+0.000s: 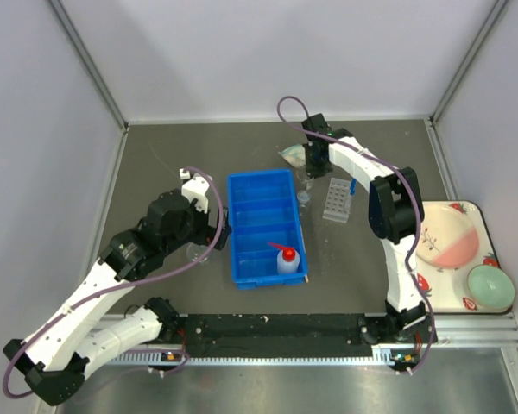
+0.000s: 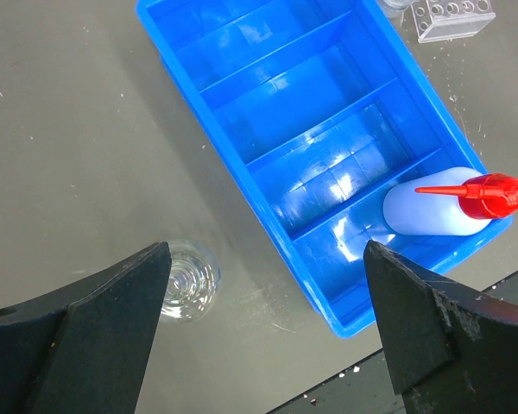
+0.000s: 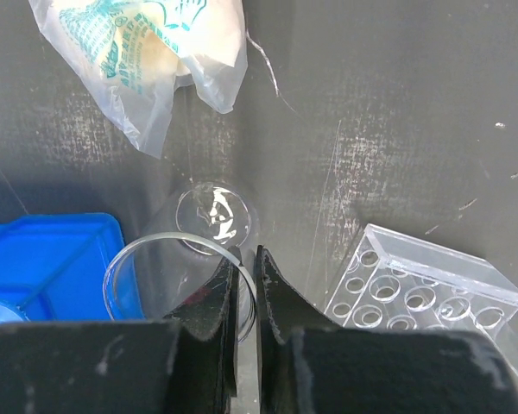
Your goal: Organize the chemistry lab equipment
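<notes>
Right gripper [image 3: 246, 272] is sitting farther from the lens. Its fingers [image 3: 211, 310] are pressing together on the rim of the clear glass beaker [image 3: 211, 216], with the glass wall passing between them. Beaker is standing upright on the table [image 3: 397, 103], just beside the far right corner of the blue divided bin [image 3: 43, 259]. Clear tube rack [image 3: 423, 293] is lying near the beaker's other side, apart from it. Crumpled plastic bag [image 3: 147, 60] with teal print is lying just beyond the beaker.

Left gripper [image 2: 266, 250] is hovering with jaws spread wide, gripping nothing, over the bin's left edge. Small glass flask [image 2: 186, 280] is standing on the table just left of the bin, near the left-hand finger. White squeeze bottle [image 2: 432, 211] with red nozzle is resting in the bin's end compartment, the one nearest the arm bases.
</notes>
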Robot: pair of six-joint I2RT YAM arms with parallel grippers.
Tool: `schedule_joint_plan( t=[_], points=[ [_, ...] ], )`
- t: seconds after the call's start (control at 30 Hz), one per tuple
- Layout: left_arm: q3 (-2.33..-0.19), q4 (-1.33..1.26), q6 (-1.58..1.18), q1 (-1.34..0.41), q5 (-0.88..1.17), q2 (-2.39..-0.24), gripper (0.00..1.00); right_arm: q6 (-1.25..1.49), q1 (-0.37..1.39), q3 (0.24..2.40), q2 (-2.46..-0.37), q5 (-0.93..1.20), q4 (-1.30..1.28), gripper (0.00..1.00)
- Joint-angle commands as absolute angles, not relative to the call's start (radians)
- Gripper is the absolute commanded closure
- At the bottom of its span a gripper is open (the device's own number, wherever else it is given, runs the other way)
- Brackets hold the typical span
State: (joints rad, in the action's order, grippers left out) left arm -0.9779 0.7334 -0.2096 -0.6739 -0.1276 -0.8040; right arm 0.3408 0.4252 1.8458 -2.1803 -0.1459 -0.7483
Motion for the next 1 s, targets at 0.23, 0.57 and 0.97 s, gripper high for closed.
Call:
schedule_joint_plan(
  t=[0.23,0.57,0.97],
  points=[
    [-0.992,0.701,-0.202,-0.667,-0.132,-0.781,0.01,0.315,0.431,1.856,-2.061,-0.202,-0.761,1.00],
    [-0.992,0.689,-0.209,-0.669,-0.124,-0.775,0.01,0.270,0.497,1.856,-1.846,-0.278,-0.844,1.00],
    [-0.986,0.686,-0.225,-0.669,-0.101,-0.750,0.01,0.273,0.705,1.821,-1.690,-0.267,-0.911,1.00]
  ],
)
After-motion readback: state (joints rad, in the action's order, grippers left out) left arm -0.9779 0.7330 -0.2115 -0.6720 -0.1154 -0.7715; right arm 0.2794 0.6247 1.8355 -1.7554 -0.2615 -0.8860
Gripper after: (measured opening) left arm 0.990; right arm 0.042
